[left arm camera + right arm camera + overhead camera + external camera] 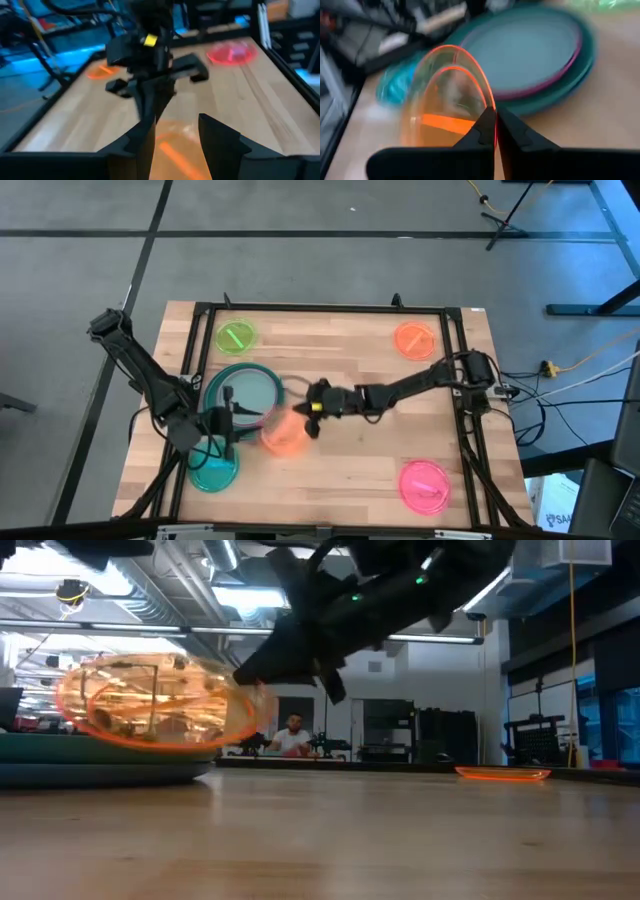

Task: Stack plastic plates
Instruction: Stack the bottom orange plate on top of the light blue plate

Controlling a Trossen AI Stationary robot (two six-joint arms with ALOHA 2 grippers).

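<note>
A small translucent orange plate (285, 432) (150, 700) is in the air next to the stack of large plates (245, 388) (535, 50). The stack has pale teal on top, then a magenta rim, then dark green. My right gripper (313, 412) (495, 125) is shut on the orange plate. My left gripper (228, 420) (177, 142) is open beside the stack's near edge, with the orange plate (175, 150) showing beyond its fingers. Lying flat on the table are a lime plate (236, 337), a second orange plate (413, 338), a pink plate (425, 485) and a cyan plate (213, 472). My right gripper pinches the orange plate's rim (491, 102) between its two fingers, on the side toward the table's right. The fingers come in from the table's right, slanting slightly down. The plate is lifted clear of the table and tilted steeply, sticking out beyond the fingertips toward the stack.
A black frame (330, 308) runs around the wooden table top. Bare wood lies in the table's middle and between the second orange plate and the pink plate. In the low view a person (293, 737) sits in the room behind the table.
</note>
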